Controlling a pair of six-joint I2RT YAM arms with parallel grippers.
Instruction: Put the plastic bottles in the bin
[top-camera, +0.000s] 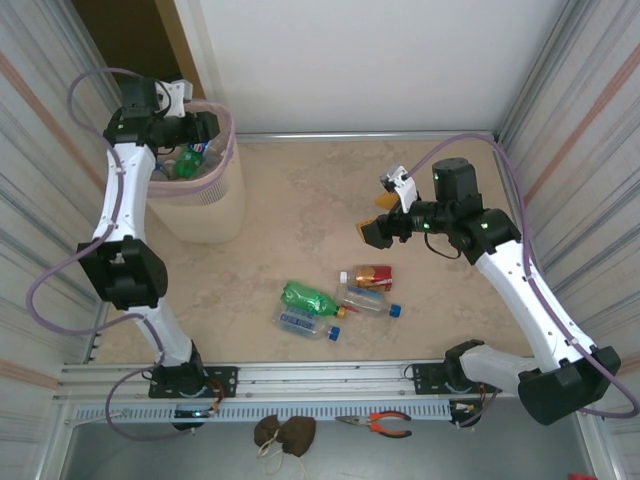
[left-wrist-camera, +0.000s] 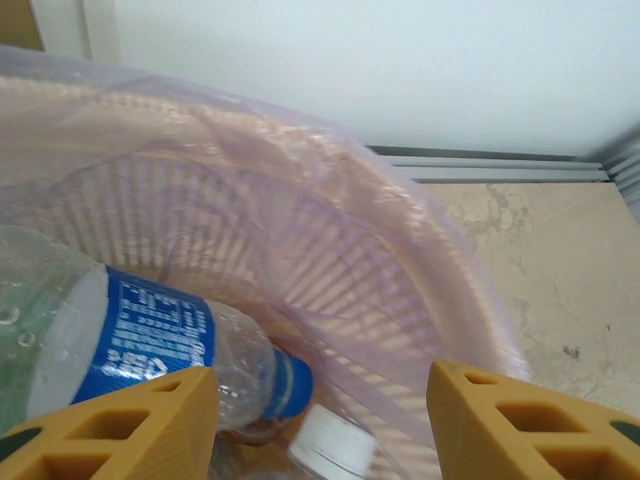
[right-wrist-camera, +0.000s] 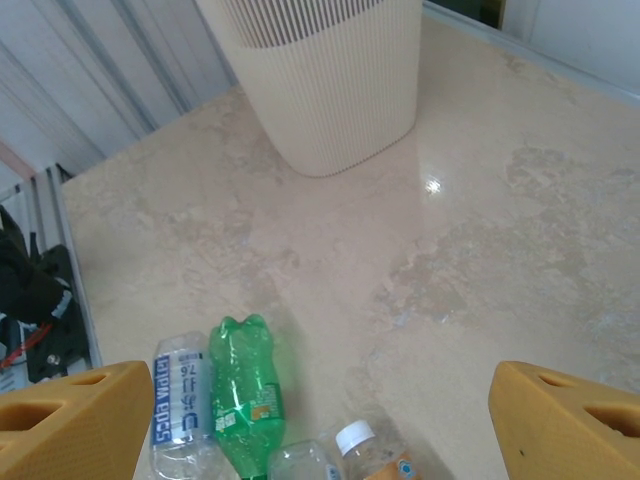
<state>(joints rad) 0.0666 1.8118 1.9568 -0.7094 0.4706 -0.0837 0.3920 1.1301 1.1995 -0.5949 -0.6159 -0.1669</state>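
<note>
Bottles (top-camera: 308, 297) are lying clustered on the table (top-camera: 300, 190) near the bases, with more sitting in the bin (top-camera: 215, 205). Just beyond the cluster, the right gripper (top-camera: 378, 216) is hovering, fingers wide apart and empty. Judging by this, it should be descending squarely across one body, avoiding neighbours. Farthest off, the left gripper (left-wrist-camera: 322, 385) is hanging over the bin, fingers apart, holding nothing.

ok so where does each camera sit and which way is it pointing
Top external: fixed above and behind the arms, looking down on the table; both arms show, bases nearest.
Left wrist: over the bin, looking down into it at a blue-labelled bottle; left gripper open along the bottom edge.
Right wrist: above the table, looking across it to the bin's wall, green bottle below; right gripper open in the bottom corners.
Shared: top and right wrist both show the green bottle and the bin.
</note>
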